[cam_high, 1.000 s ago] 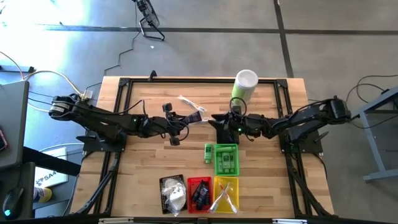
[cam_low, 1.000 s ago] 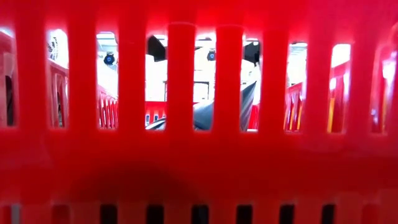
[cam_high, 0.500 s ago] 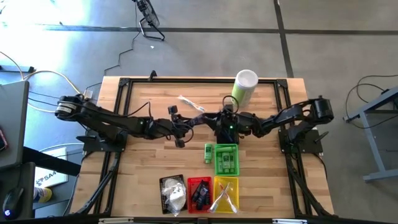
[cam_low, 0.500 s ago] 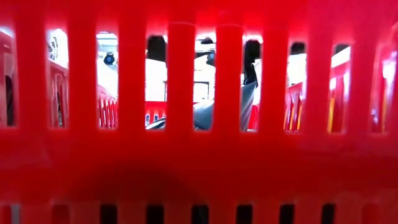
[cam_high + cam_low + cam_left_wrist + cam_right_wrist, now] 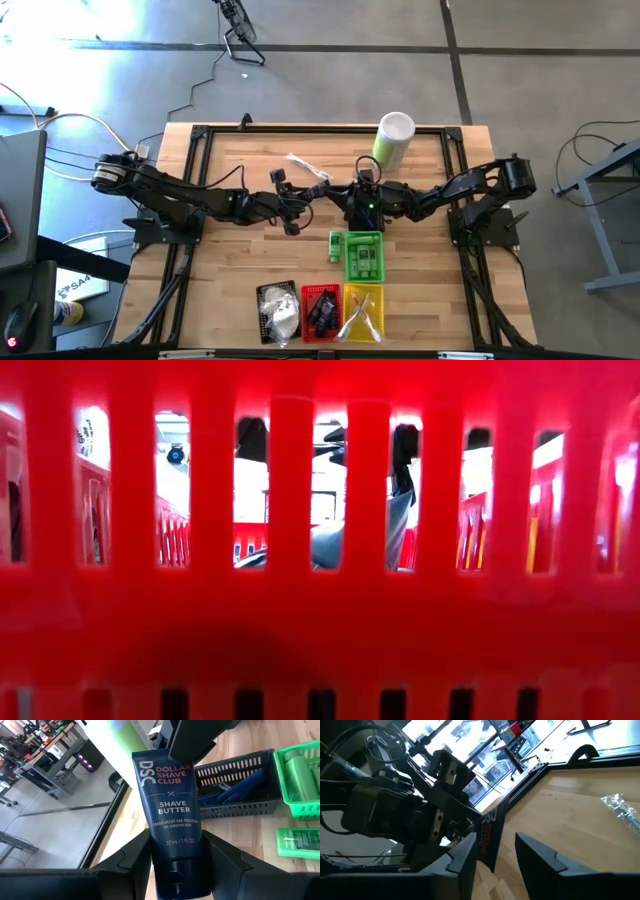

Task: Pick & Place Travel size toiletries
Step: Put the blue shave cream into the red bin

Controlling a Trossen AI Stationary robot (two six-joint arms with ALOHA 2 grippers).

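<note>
Dark blue tube (image 5: 169,815) held mid-table by my left gripper (image 5: 180,865), clamped on its cap end.

My right gripper (image 5: 492,852) has its jaws around the tube's other end; can't tell if it's gripping. Around: tall canister (image 5: 393,138), green basket (image 5: 363,256), loose green bottle (image 5: 334,245), wrapped stick (image 5: 306,166). Red basket (image 5: 320,630) blocks my low camera.

A red basket wall (image 5: 320,620) fills the frame, dark shapes and bright room showing through its slots.
</note>
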